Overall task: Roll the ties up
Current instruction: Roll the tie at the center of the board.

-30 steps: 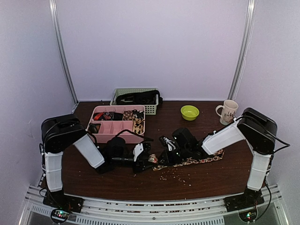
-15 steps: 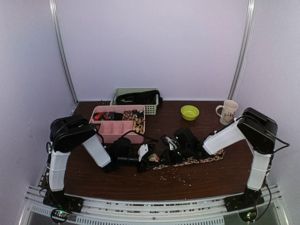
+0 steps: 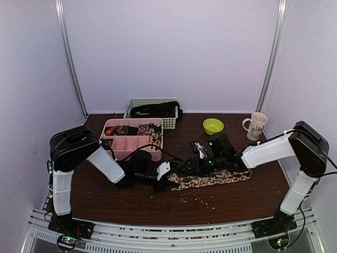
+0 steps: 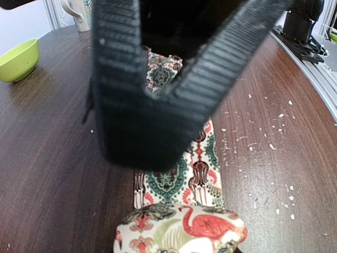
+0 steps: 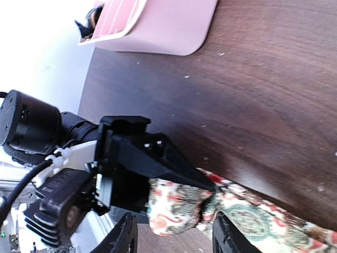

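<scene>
A patterned tie (image 3: pixel 210 179) lies flat across the brown table, running right from its rolled end (image 3: pixel 172 182). My left gripper (image 3: pixel 167 178) is shut on that roll. In the right wrist view its black finger (image 5: pixel 158 161) presses on the roll (image 5: pixel 176 205). The left wrist view shows the roll (image 4: pixel 181 232) with a flamingo print and the flat tie (image 4: pixel 181 179) stretching away. My right gripper (image 3: pixel 185 166) hovers just above the tie beside the roll. It is open, with both tips (image 5: pixel 176 240) spread either side of the roll and not touching it.
A pink divider tray (image 3: pixel 131 154) sits behind the left gripper. A green basket (image 3: pixel 169 123) of dark items stands at the back. A green bowl (image 3: pixel 213 126) and a mug (image 3: pixel 257 125) are at the back right. Crumbs (image 3: pixel 197 197) dot the table in front.
My right gripper has opened, let go of the tie and drawn back and up to the right. The left gripper keeps its hold on the roll and has shifted slightly right.
</scene>
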